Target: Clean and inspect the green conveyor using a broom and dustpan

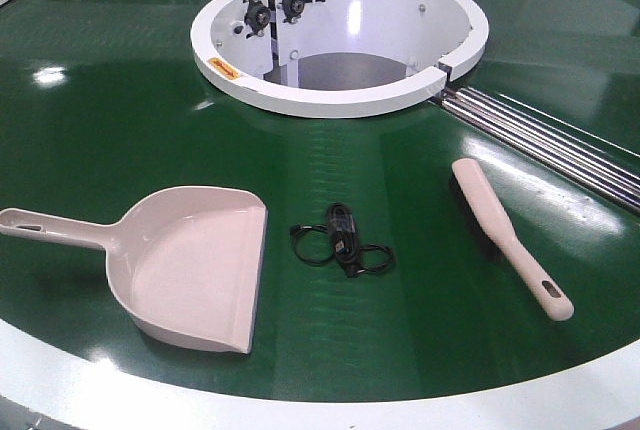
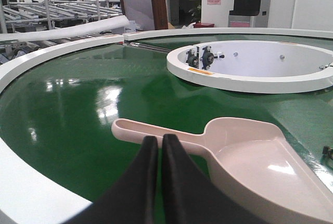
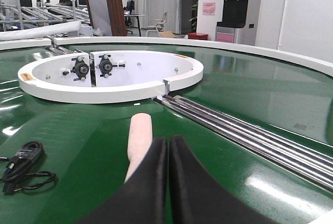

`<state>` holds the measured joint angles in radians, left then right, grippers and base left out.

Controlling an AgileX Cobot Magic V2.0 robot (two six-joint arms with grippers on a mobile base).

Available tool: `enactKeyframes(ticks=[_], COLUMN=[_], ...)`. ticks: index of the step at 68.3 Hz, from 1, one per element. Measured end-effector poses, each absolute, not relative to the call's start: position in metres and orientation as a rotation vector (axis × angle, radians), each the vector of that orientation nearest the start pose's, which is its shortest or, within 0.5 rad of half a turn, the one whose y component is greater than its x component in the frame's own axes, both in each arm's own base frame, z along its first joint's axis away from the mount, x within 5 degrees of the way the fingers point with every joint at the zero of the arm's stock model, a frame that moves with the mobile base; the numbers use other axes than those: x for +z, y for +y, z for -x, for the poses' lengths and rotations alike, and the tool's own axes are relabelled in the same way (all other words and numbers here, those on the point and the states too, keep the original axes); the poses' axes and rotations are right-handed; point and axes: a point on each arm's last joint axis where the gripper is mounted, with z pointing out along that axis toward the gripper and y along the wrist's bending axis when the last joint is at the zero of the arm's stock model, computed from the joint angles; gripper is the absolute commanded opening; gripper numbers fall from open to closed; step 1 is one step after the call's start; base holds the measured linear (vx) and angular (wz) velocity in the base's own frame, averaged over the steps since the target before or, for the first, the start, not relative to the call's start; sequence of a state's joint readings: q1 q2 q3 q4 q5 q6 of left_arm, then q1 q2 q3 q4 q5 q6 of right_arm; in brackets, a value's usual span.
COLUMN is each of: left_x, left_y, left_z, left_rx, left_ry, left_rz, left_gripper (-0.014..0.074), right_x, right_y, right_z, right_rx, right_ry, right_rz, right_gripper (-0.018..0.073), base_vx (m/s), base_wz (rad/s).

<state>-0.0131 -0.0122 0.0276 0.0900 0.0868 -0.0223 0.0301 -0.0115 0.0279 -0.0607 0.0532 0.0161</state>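
Green conveyor [image 1: 400, 350] carries dustpan [image 1: 195, 260], broom [image 1: 490, 210] (black cable [image 1: 345, 240] between); left gripper [image 2: 159, 143], right gripper [image 3: 168, 143] both pinched together.

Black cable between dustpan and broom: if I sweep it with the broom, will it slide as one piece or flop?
Probably floppy: the black cable lies in loose coils, so loops may splay or tangle when pushed. Likely light, sliding easily on the green conveyor, which looks glossy.

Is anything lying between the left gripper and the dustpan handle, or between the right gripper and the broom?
Nothing visible. The shut left gripper sits just before the dustpan handle, the shut right gripper just before the broom handle. The black cable lies on the green conveyor between the two tools, off both paths.
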Motion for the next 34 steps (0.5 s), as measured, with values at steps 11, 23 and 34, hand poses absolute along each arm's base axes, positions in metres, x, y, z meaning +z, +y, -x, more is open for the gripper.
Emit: enactKeyframes(ticks=[11,23,34], left_x=[0.1967,0.1967,0.1967], left_y=[0.0000,0.0000,0.0000], left_z=[-0.0567,-0.0567,-0.0567], left_rx=[0.049,0.049,0.049], left_ry=[1.585,1.585,1.585], left_rz=[-0.058,-0.058,-0.058], left_gripper=[-0.0006,-0.0006,-0.0006], right_x=[0.1996,0.1996,0.1995], right_y=[0.0014,0.0014,0.0014], right_z=[-0.0567,-0.0567,-0.0567], right_rx=[-0.014,-0.014,-0.014], right_ry=[1.552,1.552,1.553], right_rz=[0.055,0.055,0.055], right_gripper=[-0.0008,-0.0008,-0.0008], base_vx=[0.00,0.00,0.00], base_wz=[0.00,0.00,0.00])
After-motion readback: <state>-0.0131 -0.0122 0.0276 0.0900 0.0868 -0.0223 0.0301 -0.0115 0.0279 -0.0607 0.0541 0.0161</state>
